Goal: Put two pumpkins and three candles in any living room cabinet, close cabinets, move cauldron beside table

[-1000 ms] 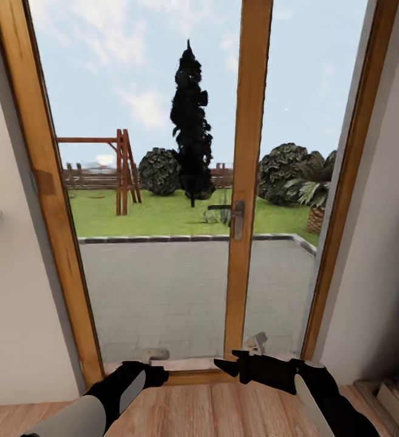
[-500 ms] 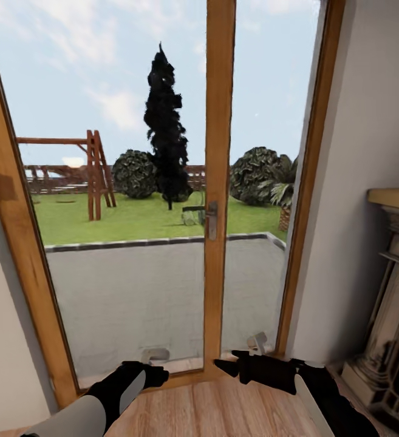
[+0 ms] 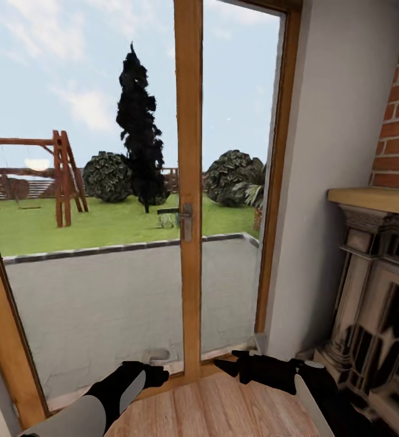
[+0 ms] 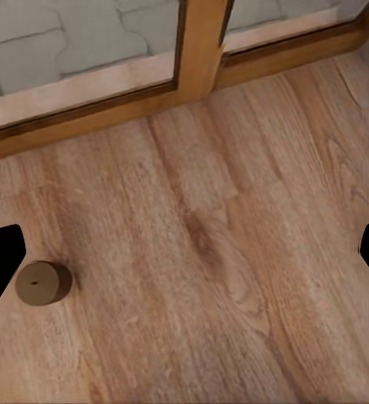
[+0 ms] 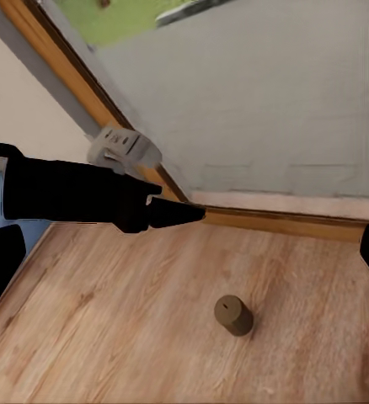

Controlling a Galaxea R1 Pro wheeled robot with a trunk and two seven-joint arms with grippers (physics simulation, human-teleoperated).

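Facing a glass door (image 3: 189,182), fireplace (image 3: 375,291) at right; both tools, left (image 3: 153,375) and right (image 3: 235,366), open, holding nothing.

Fireplace (image 3: 375,303) cut off at right edge.

Bright, even daylight enters through the glass door (image 3: 187,182); sky and lawn are rendered without glare. The wood floor (image 4: 201,252) is uniformly lit, with a faint soft shadow beside a small brown cylinder (image 4: 43,283). The fireplace (image 3: 375,303) shows darker, glossy recesses. Vertical frame lines bow outward toward the head view's edges. Rendering is slightly soft; distant foliage looks blotchy.
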